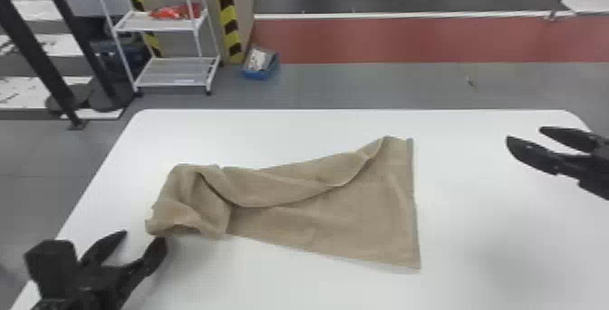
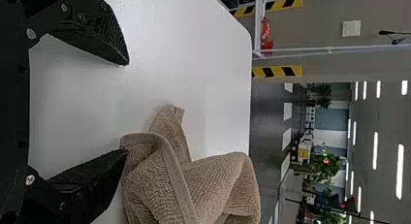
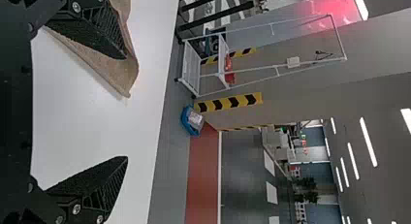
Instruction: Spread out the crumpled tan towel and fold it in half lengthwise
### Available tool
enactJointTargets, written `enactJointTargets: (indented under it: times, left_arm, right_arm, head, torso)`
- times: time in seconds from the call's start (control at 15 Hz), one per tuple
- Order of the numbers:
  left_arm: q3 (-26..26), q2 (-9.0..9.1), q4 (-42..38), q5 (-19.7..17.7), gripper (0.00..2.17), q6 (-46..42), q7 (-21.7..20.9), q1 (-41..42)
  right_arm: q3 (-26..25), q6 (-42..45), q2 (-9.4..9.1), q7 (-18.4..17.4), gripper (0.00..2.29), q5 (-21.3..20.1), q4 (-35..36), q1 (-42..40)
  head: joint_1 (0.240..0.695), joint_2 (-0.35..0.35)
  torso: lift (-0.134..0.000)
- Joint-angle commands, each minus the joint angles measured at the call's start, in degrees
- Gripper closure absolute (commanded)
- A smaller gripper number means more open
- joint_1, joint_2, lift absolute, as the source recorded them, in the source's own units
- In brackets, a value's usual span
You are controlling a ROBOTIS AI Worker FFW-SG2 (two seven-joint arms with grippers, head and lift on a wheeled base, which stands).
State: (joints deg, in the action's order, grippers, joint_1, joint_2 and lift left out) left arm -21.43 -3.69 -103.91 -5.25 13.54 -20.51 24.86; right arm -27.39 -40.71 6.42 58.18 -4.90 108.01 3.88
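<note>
Left gripper (image 1: 142,237): hanging at the lower left of the frame, fingers standing wide apart; one fingertip is lying right by the towel's lower left corner, and whether it is touching I cannot tell.
Tabletop (image 1: 281,288): spreading white beneath everything, giving room along the bottom of the frame and between the towel and the right gripper (image 1: 524,133).
Tan towel (image 1: 344,223): lying across the middle, running from centre left to right of centre.
Lower edge: slanting down toward the right, nearly straight.
Left end: bunching into raised folds.
Upper edge: rolling over itself in a long, loose fold that is climbing toward the upper right corner.
Right edge: running almost straight up and down, the cloth beside it lying flatter.
Right gripper: hanging at the right side of the frame, well apart from the towel, its fingers spreading open.
Far table edge: running level across the frame above the towel, with a band of white showing between.
Floor beyond: holding a blue bin (image 1: 258,75) and a white cart (image 1: 174,78) at the upper left.
</note>
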Motion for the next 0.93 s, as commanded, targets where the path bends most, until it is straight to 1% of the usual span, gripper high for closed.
enactJointTargets:
  times: [0.0,0.2,0.27,0.33,0.4,0.47,0.53,0.67,0.87]
  left_arm:
    - [-0.3,0.00,-0.1,0.2,0.40,-1.4,-0.9,-0.1]
    - [-0.5,0.00,-0.5,-0.5,0.42,-2.5,-2.2,0.1]
    - [-0.5,0.00,-0.2,-0.5,0.62,-2.5,-3.1,-0.2]
    - [-0.5,0.00,0.1,-0.5,0.99,-2.5,-3.9,-0.6]
    - [-0.4,0.00,0.6,-0.2,1.29,-2.3,-4.5,-1.2]
    - [-0.3,0.00,1.2,0.0,1.67,-2.1,-4.2,-1.7]
    - [-0.3,0.09,1.3,-0.1,2.11,-1.8,-2.9,-2.1]
    - [-0.7,0.09,0.8,-0.1,2.15,-2.1,-1.7,-2.3]
    - [-4.2,0.44,-4.5,-0.2,2.15,-1.8,-0.7,-0.7]
  right_arm:
    - [0.0,0.0,0.00,0.0,0.16,0.0,0.2,-0.1]
    - [0.1,0.0,0.00,-0.1,0.16,-0.3,0.2,0.1]
    - [0.1,0.0,0.00,-0.1,0.16,-0.3,0.1,0.1]
    - [0.1,0.0,0.00,-0.1,0.16,-0.3,0.2,0.1]
    - [0.0,0.0,0.00,-0.1,0.16,-0.3,0.2,0.1]
    - [-0.1,0.0,0.00,-0.1,0.16,-0.1,0.2,0.0]
    - [-0.2,0.0,0.00,-0.1,0.16,0.0,0.2,-0.2]
    - [-0.3,0.0,0.00,-0.1,0.16,-0.2,0.2,-0.3]
    - [0.8,0.0,0.00,0.5,0.16,-1.2,1.3,-0.7]
  head:
    - [0.695,0.054]
    - [0.695,0.049]
    - [0.695,0.048]
    - [0.695,0.046]
    - [0.695,0.044]
    - [0.695,0.041]
    - [0.695,0.038]
    - [0.695,0.041]
    - [0.695,0.058]
  torso:
    - [-0.124]
    - [-0.124]
    - [-0.124]
    - [-0.124]
    - [-0.124]
    - [-0.124]
    - [-0.124]
    - [-0.124]
    - [-0.124]
